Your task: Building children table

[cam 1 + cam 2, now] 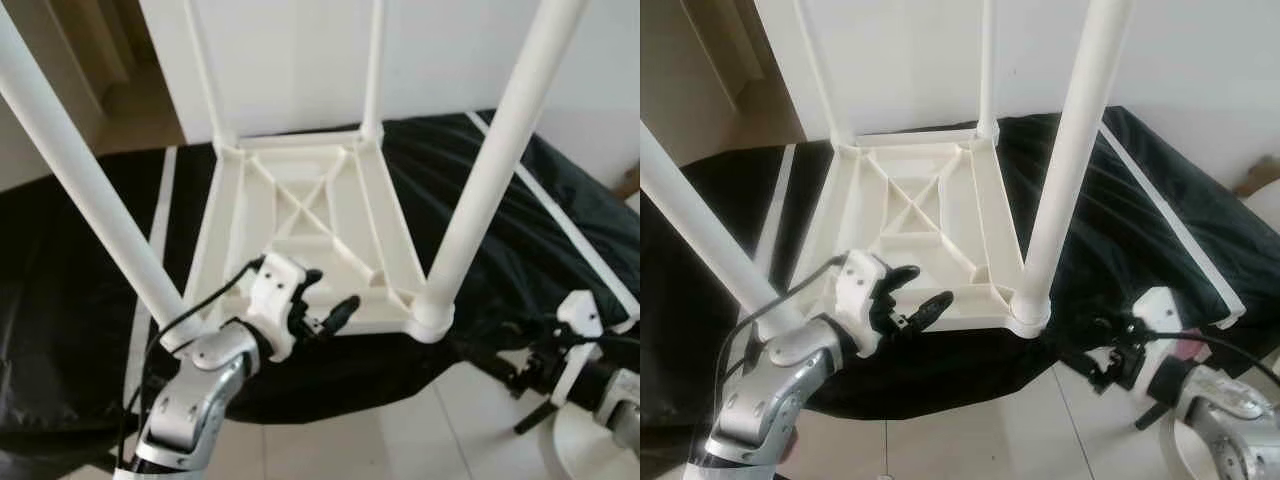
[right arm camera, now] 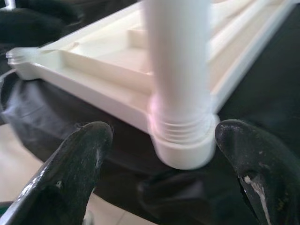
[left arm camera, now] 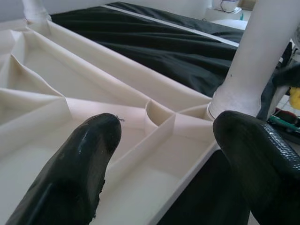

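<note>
Where it lies: the white plastic table top (image 1: 300, 225) rests upside down on a black cloth (image 1: 60, 300), its ribbed underside facing up.
Table top count: one, rectangular, with crossed ribs in the middle and a round socket at each corner.
Legs: four white tubes stand up from the four corner sockets, namely the near right leg (image 1: 490, 170), the near left leg (image 1: 80, 170), the far left leg (image 1: 205, 70) and the far right leg (image 1: 374, 65).
Near right socket: the right wrist view shows threads on the leg just above the socket collar (image 2: 185, 150).
Black cloth: one sheet, creased, spread under the table top, with pale stripes (image 1: 560, 225) running along it; it hangs over the near edge above the tiled floor (image 1: 400, 440).
Left gripper (image 1: 325, 318): just over the near edge of the table top, between the two near legs and closer to the left one; its two black fingers (image 3: 79, 164) are spread apart and hold nothing.
Right gripper (image 1: 1110, 365): low, to the right of the near right corner, apart from it, aimed at the socket; its two fingers (image 2: 75, 173) are wide apart and hold nothing.
Round white object (image 1: 590, 450): one, partly seen on the floor under the right arm; what it is cannot be told.
</note>
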Available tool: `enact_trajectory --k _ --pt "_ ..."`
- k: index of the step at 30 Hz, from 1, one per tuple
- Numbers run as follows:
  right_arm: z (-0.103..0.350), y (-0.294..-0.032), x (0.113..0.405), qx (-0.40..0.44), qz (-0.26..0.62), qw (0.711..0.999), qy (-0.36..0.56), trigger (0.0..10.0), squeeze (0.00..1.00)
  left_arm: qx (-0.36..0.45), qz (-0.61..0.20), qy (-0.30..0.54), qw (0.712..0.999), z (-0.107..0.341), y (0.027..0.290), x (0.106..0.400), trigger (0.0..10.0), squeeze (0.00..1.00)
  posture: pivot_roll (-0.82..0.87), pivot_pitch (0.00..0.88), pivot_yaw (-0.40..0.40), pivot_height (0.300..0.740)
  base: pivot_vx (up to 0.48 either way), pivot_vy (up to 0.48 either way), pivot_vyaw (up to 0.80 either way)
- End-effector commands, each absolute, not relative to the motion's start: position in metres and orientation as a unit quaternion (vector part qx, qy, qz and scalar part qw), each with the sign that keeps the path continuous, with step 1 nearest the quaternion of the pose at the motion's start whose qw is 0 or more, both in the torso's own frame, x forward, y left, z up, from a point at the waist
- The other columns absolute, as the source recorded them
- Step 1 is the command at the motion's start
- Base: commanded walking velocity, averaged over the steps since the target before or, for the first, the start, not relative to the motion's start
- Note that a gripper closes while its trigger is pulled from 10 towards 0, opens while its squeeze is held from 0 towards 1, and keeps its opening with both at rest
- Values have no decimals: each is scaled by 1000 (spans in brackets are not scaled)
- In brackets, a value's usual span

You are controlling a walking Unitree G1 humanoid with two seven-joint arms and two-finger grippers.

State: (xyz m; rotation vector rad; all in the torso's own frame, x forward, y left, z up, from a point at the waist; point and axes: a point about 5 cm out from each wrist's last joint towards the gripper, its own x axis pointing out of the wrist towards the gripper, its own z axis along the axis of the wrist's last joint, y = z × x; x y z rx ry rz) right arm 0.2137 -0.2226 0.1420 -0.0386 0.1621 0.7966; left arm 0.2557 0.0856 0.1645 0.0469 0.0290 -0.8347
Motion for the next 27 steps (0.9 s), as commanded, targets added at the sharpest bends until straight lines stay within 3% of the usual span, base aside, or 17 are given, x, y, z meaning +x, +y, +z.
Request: enact_trajectory --k 1,9,21,27 --pt "142 -212 219 -21 408 910 74 10000 0 34 -438 20 898 164 81 251 10000 0 52 0 52 740 0 0 0" --pt "137 -192 250 -56 399 914 51 10000 0 79 -477 6 875 162 73 234 10000 0 79 0 41 740 0 0 0" --pt "138 -181 274 -79 378 922 28 10000 0 37 -501 20 864 164 76 232 10000 0 94 0 34 740 0 0 0" --pt "137 -158 293 -90 380 921 6 10000 0 48 -510 18 859 164 74 234 10000 0 74 0 47 740 0 0 0"
